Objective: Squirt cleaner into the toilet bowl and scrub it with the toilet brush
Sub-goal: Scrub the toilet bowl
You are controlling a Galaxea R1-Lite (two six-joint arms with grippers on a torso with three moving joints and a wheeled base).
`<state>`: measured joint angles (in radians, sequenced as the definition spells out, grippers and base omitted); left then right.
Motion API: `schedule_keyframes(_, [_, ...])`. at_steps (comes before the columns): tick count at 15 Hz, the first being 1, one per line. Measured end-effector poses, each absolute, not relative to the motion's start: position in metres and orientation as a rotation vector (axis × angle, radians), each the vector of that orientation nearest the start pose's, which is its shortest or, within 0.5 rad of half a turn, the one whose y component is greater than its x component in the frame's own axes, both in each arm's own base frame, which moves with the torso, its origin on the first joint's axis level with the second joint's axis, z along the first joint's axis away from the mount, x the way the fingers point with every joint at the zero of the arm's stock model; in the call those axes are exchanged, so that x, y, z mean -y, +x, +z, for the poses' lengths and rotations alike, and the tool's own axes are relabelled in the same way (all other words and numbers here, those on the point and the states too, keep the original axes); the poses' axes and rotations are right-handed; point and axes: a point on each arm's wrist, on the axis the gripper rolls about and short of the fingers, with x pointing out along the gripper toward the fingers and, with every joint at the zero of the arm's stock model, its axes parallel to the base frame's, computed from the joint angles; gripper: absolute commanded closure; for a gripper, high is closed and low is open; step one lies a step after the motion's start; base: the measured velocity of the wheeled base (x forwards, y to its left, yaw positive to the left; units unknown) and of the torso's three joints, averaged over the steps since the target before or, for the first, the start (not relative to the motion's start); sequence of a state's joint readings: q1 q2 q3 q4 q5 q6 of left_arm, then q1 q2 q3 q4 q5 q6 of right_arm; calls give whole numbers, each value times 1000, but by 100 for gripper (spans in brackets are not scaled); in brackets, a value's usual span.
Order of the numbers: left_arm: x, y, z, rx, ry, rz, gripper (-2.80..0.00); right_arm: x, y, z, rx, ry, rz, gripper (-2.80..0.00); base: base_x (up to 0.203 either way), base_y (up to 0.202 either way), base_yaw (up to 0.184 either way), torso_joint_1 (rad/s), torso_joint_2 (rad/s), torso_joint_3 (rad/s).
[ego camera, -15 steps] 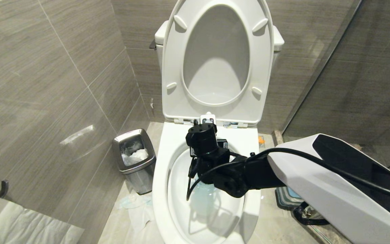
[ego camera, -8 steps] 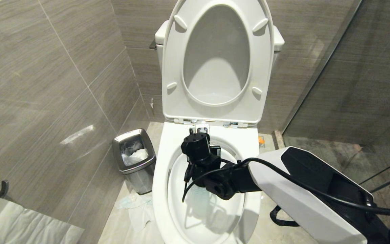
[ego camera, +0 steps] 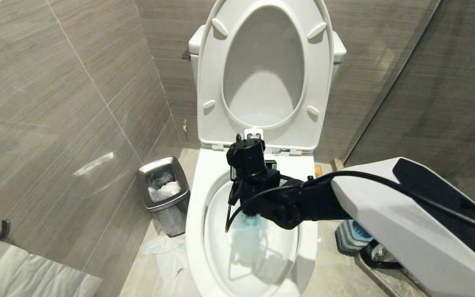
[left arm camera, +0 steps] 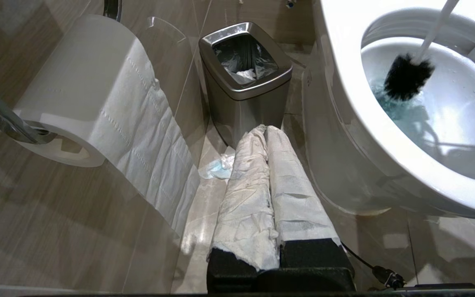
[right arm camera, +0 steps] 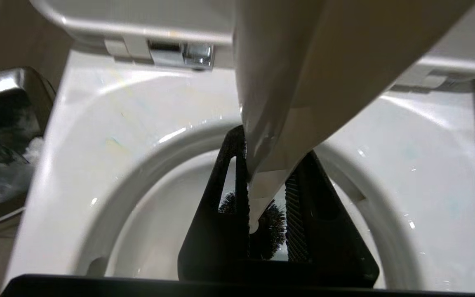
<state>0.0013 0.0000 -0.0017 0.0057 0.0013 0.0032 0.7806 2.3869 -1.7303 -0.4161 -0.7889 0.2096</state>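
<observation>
Over the glossy white ceramic toilet bowl, the right gripper clamps the white-handled, black-bristled toilet brush. The left wrist view shows its head in teal-blue cleaner; the paper-wrapped left gripper, fingers together, hangs near a steel waste bin holding crumpled tissue.

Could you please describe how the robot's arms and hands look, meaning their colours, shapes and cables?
The right arm has a smooth white shell with a black panel, then black joints towards the wrist, and a black cable runs along it. The right hand has black, wedge-shaped fingers with ribbed inner pads. The left hand has two long fingers wrapped in white paper-like material over black bases.
</observation>
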Motion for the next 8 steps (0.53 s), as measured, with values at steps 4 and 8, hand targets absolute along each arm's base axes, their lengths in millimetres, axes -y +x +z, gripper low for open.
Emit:
schedule_keyframes(4, [0, -23, 75, -4, 3, 3, 0, -327, 348, 170, -143, 64, -18, 0, 0, 0, 0, 0, 0, 0])
schedule_keyframes(8, [0, -23, 75, -4, 3, 3, 0, -328, 349, 166, -146, 63, -17, 0, 0, 0, 0, 0, 0, 0])
